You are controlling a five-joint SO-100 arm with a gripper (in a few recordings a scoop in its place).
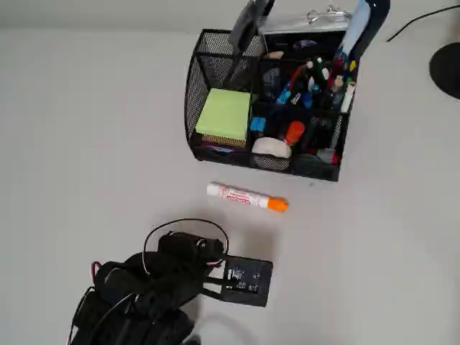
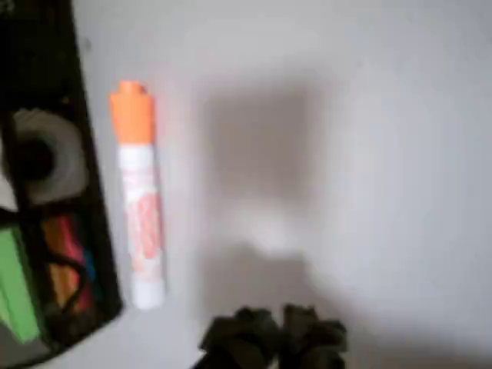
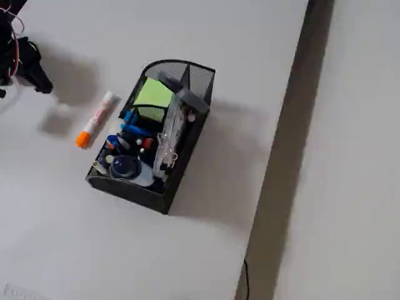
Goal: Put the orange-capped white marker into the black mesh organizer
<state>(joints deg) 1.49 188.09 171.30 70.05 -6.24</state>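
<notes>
Gripper [image 2: 273,338]: seen at the bottom edge of the wrist view as dark, blurred finger tips set close together over bare bench; nothing is seen between them, and the jaws are closed. In the overhead view the black arm [image 1: 158,287] is placed at the lower left, well apart from the marker.

Orange-capped white marker [image 1: 246,197]: laid flat on the white bench [image 1: 86,129], just in front of the organizer and roughly parallel to its front wall, not touching it. The cap is pointed to the right in the overhead view. It is ungrasped.

Black mesh organizer [image 1: 192,93]: stood upright on the bench beyond the marker. Contents, as far as can be made out:
- a green sticky-note pad [image 1: 223,113] in the left compartment;
- a white roll of tape and a short orange-topped item [image 1: 293,132] in the front compartments;
- a crowd of coloured pens [image 1: 316,83] in the right rear compartment;
- a binder clip [image 1: 327,14] at the rear edge.

A black cable [image 1: 417,21] is run across the far right corner of the bench.
</notes>
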